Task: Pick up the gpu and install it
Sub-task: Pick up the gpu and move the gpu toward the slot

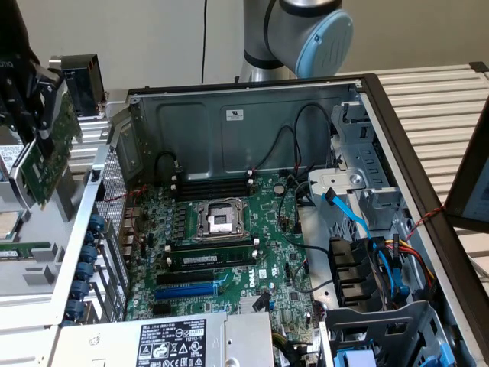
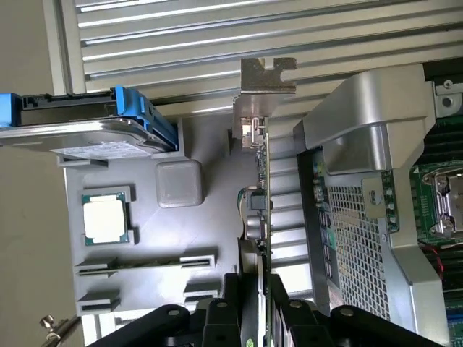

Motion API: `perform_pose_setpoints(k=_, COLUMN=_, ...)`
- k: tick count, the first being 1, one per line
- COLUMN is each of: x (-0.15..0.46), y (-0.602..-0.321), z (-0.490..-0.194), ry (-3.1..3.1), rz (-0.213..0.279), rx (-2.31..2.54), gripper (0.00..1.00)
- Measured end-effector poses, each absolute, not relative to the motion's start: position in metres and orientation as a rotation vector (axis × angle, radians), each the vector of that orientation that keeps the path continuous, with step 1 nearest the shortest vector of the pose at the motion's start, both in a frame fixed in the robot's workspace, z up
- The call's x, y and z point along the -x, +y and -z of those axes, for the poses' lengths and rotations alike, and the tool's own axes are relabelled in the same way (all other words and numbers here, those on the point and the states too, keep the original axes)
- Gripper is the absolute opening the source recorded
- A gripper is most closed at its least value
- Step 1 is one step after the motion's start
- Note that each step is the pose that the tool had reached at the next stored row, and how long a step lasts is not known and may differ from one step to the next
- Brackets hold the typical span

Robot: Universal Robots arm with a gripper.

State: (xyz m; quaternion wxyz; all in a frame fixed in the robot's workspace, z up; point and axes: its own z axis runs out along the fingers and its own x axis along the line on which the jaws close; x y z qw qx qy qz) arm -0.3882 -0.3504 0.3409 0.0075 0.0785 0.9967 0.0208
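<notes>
The gpu [image 1: 47, 164], a small green card, hangs tilted in the air at the exterior view's left, outside the open computer case [image 1: 252, 107]. My black gripper [image 1: 42, 134] is shut on its upper edge. In the wrist view the gpu [image 2: 262, 181] is edge-on, its metal end bracket [image 2: 266, 83] pointing away from me. My fingers [image 2: 217, 311] clamp the card from both sides. Inside the case lies the large green motherboard [image 1: 252, 229], with a blue expansion slot [image 1: 187, 290] near its front edge. The card is well apart from that slot.
Under the card, a grey parts tray [image 2: 210, 210] holds a CPU [image 2: 105, 218], a RAM stick [image 2: 145, 264] and a hard drive with blue rails [image 2: 94, 126]. The case's perforated rear wall [image 2: 354, 238] stands beside the card. A power supply [image 1: 168, 344] and drive cages with cables [image 1: 367, 252] crowd the case.
</notes>
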Motion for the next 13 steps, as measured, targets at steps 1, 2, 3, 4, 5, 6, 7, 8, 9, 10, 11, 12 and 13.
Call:
perform_pose_setpoints(k=1, x=0.388, y=-0.350, z=-0.346, ry=3.116, rz=-0.065, rx=-0.245, gripper=0.27)
perform_pose_setpoints(k=2, x=0.387, y=-0.351, z=-0.350, ry=3.116, rz=-0.065, rx=-0.245, gripper=0.27)
perform_pose_setpoints(k=3, x=0.387, y=-0.351, z=-0.355, ry=3.116, rz=-0.065, rx=-0.245, gripper=0.27)
perform_pose_setpoints(k=4, x=0.386, y=-0.351, z=-0.359, ry=3.116, rz=-0.065, rx=-0.245, gripper=0.27)
perform_pose_setpoints(k=5, x=0.386, y=-0.351, z=-0.364, ry=3.116, rz=-0.065, rx=-0.245, gripper=0.27)
perform_pose_setpoints(k=6, x=0.385, y=-0.351, z=-0.368, ry=3.116, rz=-0.065, rx=-0.245, gripper=0.27)
perform_pose_setpoints(k=7, x=0.385, y=-0.351, z=-0.373, ry=3.116, rz=-0.065, rx=-0.245, gripper=0.27)
perform_pose_setpoints(k=8, x=0.384, y=-0.351, z=-0.377, ry=3.116, rz=-0.065, rx=-0.245, gripper=0.27)
perform_pose_setpoints(k=9, x=0.382, y=-0.351, z=-0.382, ry=3.116, rz=-0.065, rx=-0.245, gripper=0.27)
perform_pose_setpoints(k=10, x=0.380, y=-0.351, z=-0.386, ry=3.116, rz=-0.065, rx=-0.245, gripper=0.27)
perform_pose_setpoints(k=11, x=0.378, y=-0.351, z=-0.391, ry=3.117, rz=-0.065, rx=-0.245, gripper=0.27)
perform_pose_setpoints(k=12, x=0.376, y=-0.351, z=-0.395, ry=3.117, rz=-0.065, rx=-0.245, gripper=0.27)
perform_pose_setpoints(k=13, x=0.374, y=-0.352, z=-0.400, ry=3.117, rz=-0.065, rx=-0.245, gripper=0.27)
